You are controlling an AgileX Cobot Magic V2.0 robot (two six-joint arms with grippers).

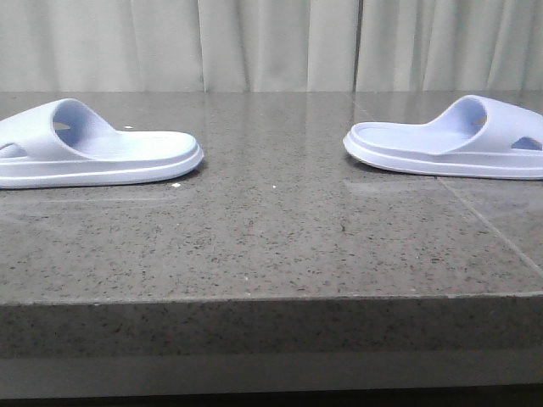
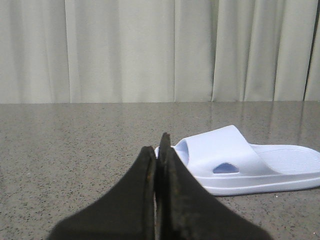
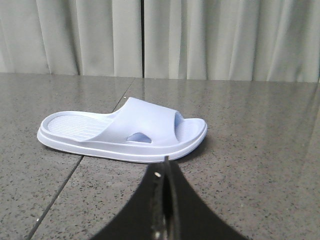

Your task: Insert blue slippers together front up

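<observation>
Two pale blue slippers lie flat on a speckled grey stone table (image 1: pixel 271 246), well apart from each other. In the front view the left slipper (image 1: pixel 93 153) sits at the left edge of the scene and the right slipper (image 1: pixel 450 140) at the right edge, each with its heel end pointing toward the middle and its strap and toe end pointing outward. A wide bare stretch of table lies between them.

Neither arm shows in the front view. Each wrist camera shows one slipper just ahead of its own arm. The left end effector (image 2: pixel 159 150) is clenched, its dark fingers pressed together and holding nothing. The right end effector (image 3: pixel 166 172) is likewise clenched and empty.

Judging from this, the task has not begun: neither slipper is grasped or lifted. The next move probably calls for each end effector to release its fingers wide, reach its slipper, and grip it so the two can be brought together, toes up.

The table has a thick front edge and a thin seam running across its right side. Pale pleated curtains (image 1: pixel 254 42) hang behind.
</observation>
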